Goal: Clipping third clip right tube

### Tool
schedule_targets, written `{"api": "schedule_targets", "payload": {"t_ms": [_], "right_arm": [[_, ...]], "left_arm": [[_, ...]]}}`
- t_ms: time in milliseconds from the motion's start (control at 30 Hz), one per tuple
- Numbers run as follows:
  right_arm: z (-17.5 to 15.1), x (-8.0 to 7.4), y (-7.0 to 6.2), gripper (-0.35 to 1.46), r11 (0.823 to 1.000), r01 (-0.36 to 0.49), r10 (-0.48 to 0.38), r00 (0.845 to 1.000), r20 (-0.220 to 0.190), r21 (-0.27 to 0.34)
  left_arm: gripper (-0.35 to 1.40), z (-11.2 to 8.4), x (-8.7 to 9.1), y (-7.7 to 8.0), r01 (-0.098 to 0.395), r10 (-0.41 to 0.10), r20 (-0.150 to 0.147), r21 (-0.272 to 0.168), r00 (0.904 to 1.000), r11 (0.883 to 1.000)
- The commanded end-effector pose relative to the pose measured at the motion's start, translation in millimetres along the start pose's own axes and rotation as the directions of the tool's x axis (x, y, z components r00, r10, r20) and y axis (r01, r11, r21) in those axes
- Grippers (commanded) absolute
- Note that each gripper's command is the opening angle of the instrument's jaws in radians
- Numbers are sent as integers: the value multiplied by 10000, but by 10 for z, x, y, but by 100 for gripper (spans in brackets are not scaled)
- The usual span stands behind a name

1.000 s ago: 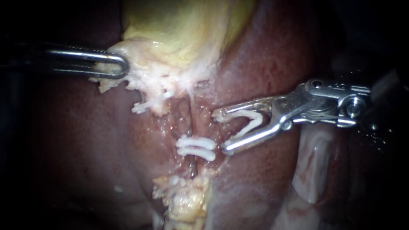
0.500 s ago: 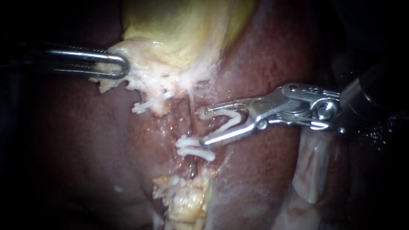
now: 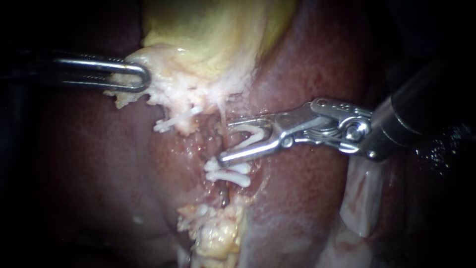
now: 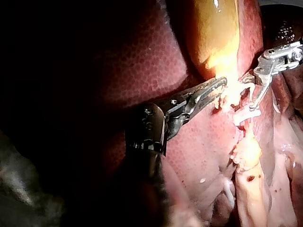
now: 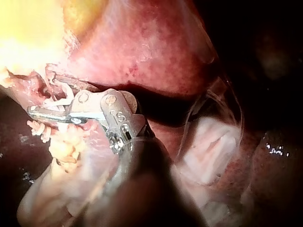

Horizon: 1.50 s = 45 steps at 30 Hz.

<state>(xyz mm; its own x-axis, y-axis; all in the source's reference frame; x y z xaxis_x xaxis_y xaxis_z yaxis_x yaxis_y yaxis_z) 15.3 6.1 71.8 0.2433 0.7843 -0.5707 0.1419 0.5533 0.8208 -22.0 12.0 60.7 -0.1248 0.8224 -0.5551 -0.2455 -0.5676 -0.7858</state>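
We saw the left instrument (image 3: pixel 144 79) with its jaws pinched on the gallbladder's (image 3: pixel 213 34) pale edge, above the liver (image 3: pixel 302 193). The right instrument's (image 3: pixel 225 140) jaws stood wide, both cradling an open white clip (image 3: pixel 250 135). Its tips sat at the right tube (image 3: pixel 225 194), just above two seated clips (image 3: pixel 229 173).

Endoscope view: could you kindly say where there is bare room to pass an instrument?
Bare liver lies free below the left instrument holding the gallbladder, and again below the right instrument. Crowded between its loaded clip and the two set clips.
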Motion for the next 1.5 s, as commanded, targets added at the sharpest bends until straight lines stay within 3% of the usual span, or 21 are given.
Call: {"api": "schedule_targets", "payload": {"t_ms": [33, 433, 633, 1233, 1500], "right_arm": [[3, 1, 0, 50, 10000, -42, 42, 10000, -76, 43], [25, -1, 2, 50, 9988, -407, 414, 9988, -273, 281], [28, 0, -1, 50, 9972, -563, 590, 9966, -569, 490], [30, 26, -46, 50, 9890, -690, 818, 9921, -952, 1310], [29, 31, -51, 48, 9866, -704, 854, 9915, -982, 1473]], "left_arm": [[-35, 0, 0, 0, -1, 1, 2, 2, 10000, 10000], [-35, 0, 0, 0, -1, 1, 1, 3, 10000, 10000], [-35, 0, 0, 0, -1, 1, 1, 3, 10000, 10000], [-35, 0, 0, 0, -1, 1, 2, 2, 10000, 10000], [-35, 0, 0, 0, -1, 1, 2, 2, 10000, 10000]]}}
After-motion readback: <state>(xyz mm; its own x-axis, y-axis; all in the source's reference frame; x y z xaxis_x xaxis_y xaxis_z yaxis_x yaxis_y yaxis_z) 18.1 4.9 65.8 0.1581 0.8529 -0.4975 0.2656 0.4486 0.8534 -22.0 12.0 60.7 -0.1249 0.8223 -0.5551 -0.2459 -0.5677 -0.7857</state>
